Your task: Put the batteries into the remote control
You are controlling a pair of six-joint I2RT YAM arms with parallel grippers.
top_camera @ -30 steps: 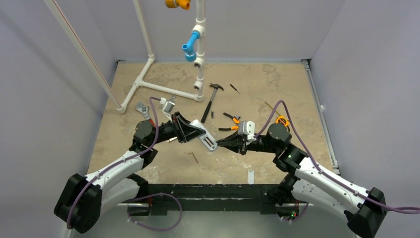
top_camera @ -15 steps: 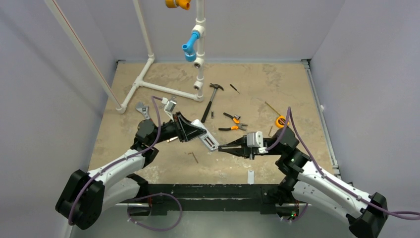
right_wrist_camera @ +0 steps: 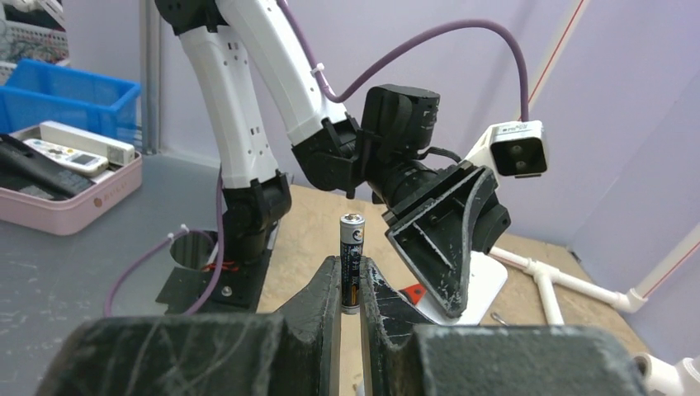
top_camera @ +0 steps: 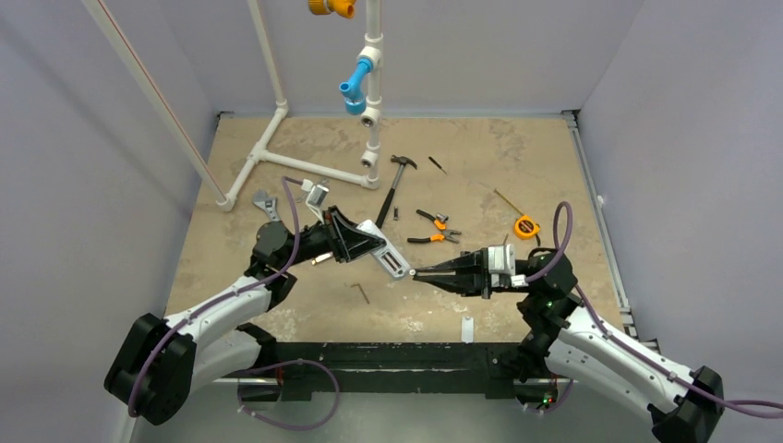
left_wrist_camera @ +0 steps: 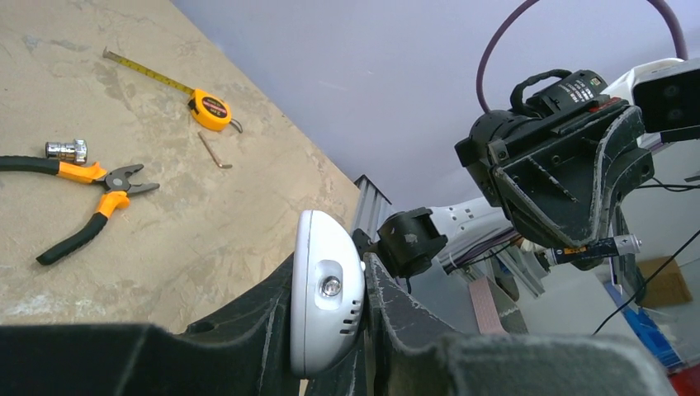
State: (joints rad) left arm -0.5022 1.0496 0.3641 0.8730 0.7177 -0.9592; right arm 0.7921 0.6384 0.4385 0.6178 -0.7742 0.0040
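Observation:
My left gripper (top_camera: 369, 245) is shut on the white remote control (top_camera: 395, 262) and holds it off the table, tilted, its free end towards the right arm. In the left wrist view the remote's rounded end (left_wrist_camera: 326, 322) sits clamped between the fingers (left_wrist_camera: 388, 305). My right gripper (top_camera: 427, 273) is shut on one dark grey battery (top_camera: 415, 272), whose tip is just short of the remote's free end. In the right wrist view the battery (right_wrist_camera: 352, 247) stands out past the fingertips (right_wrist_camera: 327, 289), with the remote (right_wrist_camera: 487, 289) just beyond. I cannot make out a second battery.
A hammer (top_camera: 395, 183), orange-handled pliers (top_camera: 432, 231) and a yellow tape measure (top_camera: 526, 226) lie behind the grippers. A hex key (top_camera: 362, 293) and a white cover strip (top_camera: 467, 329) lie near the front edge. A white pipe frame (top_camera: 305, 168) stands at the back left.
My right wrist has swung out to the right and the gripper has levelled out, the battery still pointing at the remote's end. The left arm has barely moved.

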